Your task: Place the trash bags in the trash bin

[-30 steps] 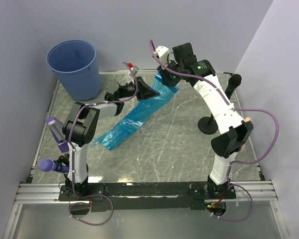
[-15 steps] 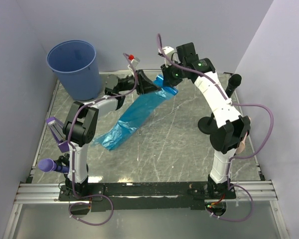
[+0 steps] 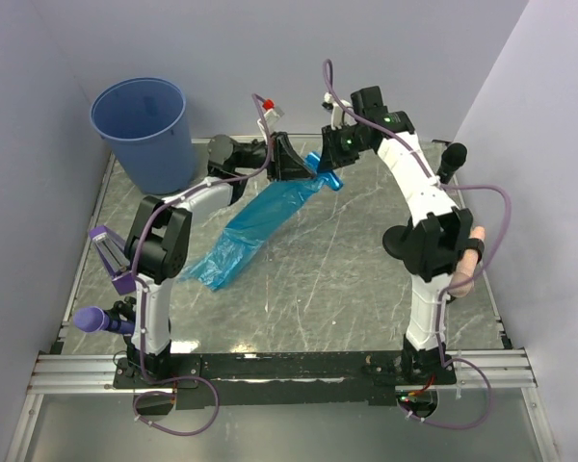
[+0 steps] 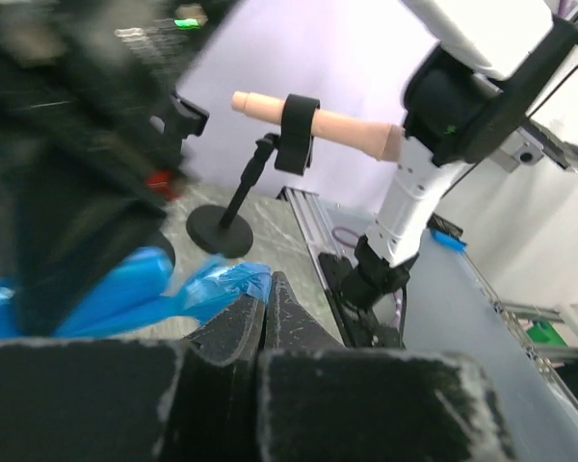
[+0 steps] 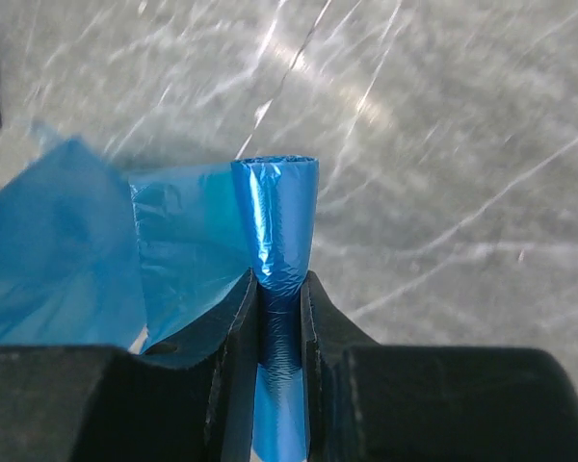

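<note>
A bright blue trash bag (image 3: 255, 223) hangs stretched from the two grippers down to the marble table. My left gripper (image 3: 297, 168) is shut on the bag's upper edge; in the left wrist view the closed jaws (image 4: 268, 289) pinch blue film (image 4: 212, 285). My right gripper (image 3: 329, 176) is shut on a rolled part of the same bag (image 5: 277, 231), right beside the left gripper. The trash bin (image 3: 144, 130), a dull blue tapered bucket, stands at the back left corner, upright and open, to the left of both grippers.
A black stand (image 3: 403, 241) with a round base holds a beige handle (image 4: 318, 120) at the right. A purple-handled tool (image 3: 101, 320) and a purple clip (image 3: 106, 252) sit by the left arm's base. Grey walls enclose the table.
The left gripper has moved up and the right gripper down, while the bag's top end has stayed in about the same place. The bag's lower end has stayed in about the same place on the table.
</note>
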Controlling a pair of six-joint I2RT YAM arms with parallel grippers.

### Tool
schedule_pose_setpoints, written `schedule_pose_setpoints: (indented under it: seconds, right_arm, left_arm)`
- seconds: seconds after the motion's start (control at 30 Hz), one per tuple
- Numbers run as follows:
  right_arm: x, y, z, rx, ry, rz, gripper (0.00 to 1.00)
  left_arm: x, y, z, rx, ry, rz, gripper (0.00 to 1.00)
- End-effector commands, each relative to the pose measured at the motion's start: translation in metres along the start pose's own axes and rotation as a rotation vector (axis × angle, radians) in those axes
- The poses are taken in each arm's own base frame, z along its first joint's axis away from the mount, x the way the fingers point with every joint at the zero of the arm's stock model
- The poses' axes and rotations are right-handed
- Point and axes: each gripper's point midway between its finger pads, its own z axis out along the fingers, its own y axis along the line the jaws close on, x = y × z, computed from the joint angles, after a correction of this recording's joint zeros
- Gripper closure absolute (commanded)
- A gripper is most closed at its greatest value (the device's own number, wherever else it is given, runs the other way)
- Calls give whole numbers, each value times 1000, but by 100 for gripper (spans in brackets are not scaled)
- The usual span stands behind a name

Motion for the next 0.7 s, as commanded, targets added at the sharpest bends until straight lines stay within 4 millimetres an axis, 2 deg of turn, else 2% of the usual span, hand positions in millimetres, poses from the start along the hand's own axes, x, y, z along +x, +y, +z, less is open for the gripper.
schedule_pose_setpoints:
  seconds: [0.0,0.07,0.13,0.23,0.3,0.37,0.43,0.5,0.6,0.67]
  right_arm:
    - [-23,-81,22,251,-53,41,100]
    - [-31,-93,24,287,-76,55,100]
    - [-38,-92,21,271,-94,47,100]
    - [-58,-62,6,155,-163,10,100]
    - [-66,-39,-6,80,-195,-29,100]
    - [-71,-29,-19,86,-216,-57,100]
    - [-72,-46,-26,195,-229,-47,100]
    - [-71,-73,-22,316,-237,-54,100]
    - [-58,-122,-2,517,-217,-22,100]
    - [-45,-147,13,608,-176,40,100]
  left_arm:
    - [-46,-63,-6,78,83,224,99]
    - [-46,-59,-18,43,83,206,100]
    - [-44,-49,-29,-15,57,171,99]
    - [-42,-10,-50,-213,-27,128,98]
    - [-37,13,-60,-328,-28,175,98]
    - [-34,29,-64,-400,5,232,99]
    - [-43,30,-64,-409,3,239,99]
    - [-53,28,-64,-430,0,259,99]
    - [-59,21,-67,-479,0,295,98]
    - [-57,18,-73,-520,10,301,96]
